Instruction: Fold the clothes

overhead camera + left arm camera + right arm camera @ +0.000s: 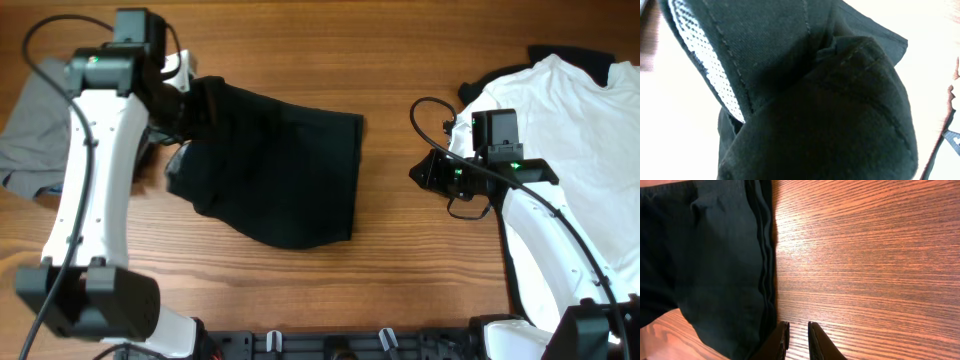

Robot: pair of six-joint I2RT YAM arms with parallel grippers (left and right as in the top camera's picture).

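One risk: left jaws, clamped on black T-shirt (280, 170), could drag fold askew; right jaws slightly apart, empty.

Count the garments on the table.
3: black garment centre-left, grey garment far left, white T-shirt right; dark cloth beneath it may be another.

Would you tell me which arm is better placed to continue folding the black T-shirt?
Left. The left gripper is shut on the black T-shirt, ready to carry its edge over. The right gripper hangs empty, barely open, over bare table beside it.
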